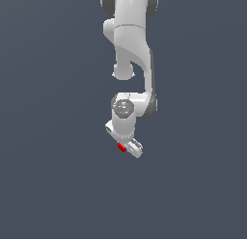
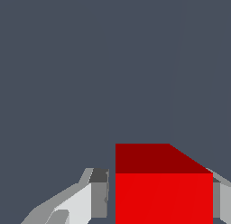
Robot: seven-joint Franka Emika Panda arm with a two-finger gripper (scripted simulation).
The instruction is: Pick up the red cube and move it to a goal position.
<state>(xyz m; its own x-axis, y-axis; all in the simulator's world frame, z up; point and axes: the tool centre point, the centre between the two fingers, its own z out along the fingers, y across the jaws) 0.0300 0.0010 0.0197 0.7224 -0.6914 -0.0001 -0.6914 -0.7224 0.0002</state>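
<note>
In the wrist view, going left to right, one grey finger (image 2: 97, 193) comes first, then a sliver of the dark tabletop (image 2: 113, 60) between that pad and the block, then the red cube (image 2: 163, 198), then the edge of the other finger right up against the cube's far face. So the cube sits between the fingers, but off-centre: apparently touching the right-hand one and just apart from the left-hand one. That reads as fingers released, or at most halfway through clenching, and not a firm hold yet.

The exterior view backs this up loosely. The arm (image 1: 131, 45) hangs down from the top, and the white gripper (image 1: 126, 147) at its end has the cube showing as a tiny red speck right at its tip. It's too small there to judge contact or whether the cube is off the tabletop.

So the step in hand looks like the grasp itself, with the carry part not started. No goal marker shows in either view. The next move probably calls for clenching the fingers until both pads press the cube, without nudging it sideways, then lifting straight up.
</note>
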